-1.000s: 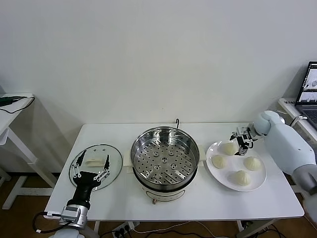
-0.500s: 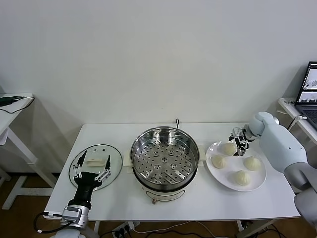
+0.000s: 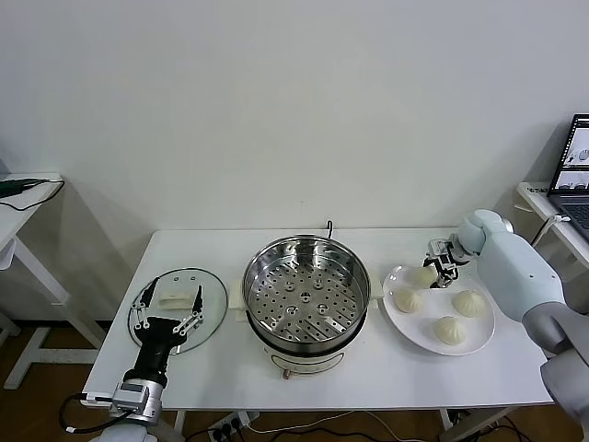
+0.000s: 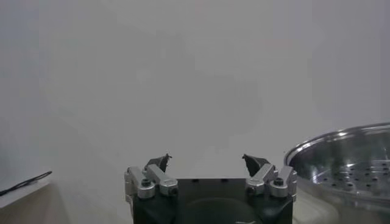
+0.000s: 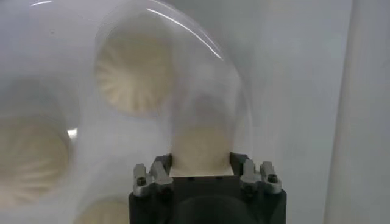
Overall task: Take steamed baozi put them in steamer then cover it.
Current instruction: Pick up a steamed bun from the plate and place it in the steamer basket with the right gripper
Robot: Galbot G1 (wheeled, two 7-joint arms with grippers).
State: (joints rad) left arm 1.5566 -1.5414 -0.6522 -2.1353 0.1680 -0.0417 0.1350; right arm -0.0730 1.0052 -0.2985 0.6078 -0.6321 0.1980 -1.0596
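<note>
At the left end of the bench [image 3: 230, 368] the cover [image 3: 179, 296] lies flat, its white handle up. The left pincer [image 3: 168, 310] hovers above the cover's near edge with its fingers spread wide and nothing between them; the left wrist view shows the same wide gap.

In the middle stands the steamer [image 3: 306, 293], uncovered, its perforated tray bare. A black cord runs from behind it.

To the right a white plate [image 3: 414, 330] carries four baozi. Three lie free: one on the steamer side [image 3: 408, 299], one at the near edge [image 3: 448, 330] and one on the far right [image 3: 469, 302]. The fourth baozi [image 3: 425, 275], at the plate's back, sits between the fingers of the right pincer [image 3: 440, 267]. In the right wrist view that pincer [image 5: 202, 163] is still closing around this baozi [image 5: 201, 149], which rests on the plate.

A laptop [image 3: 575, 166] stands open on a side table at the far right.
</note>
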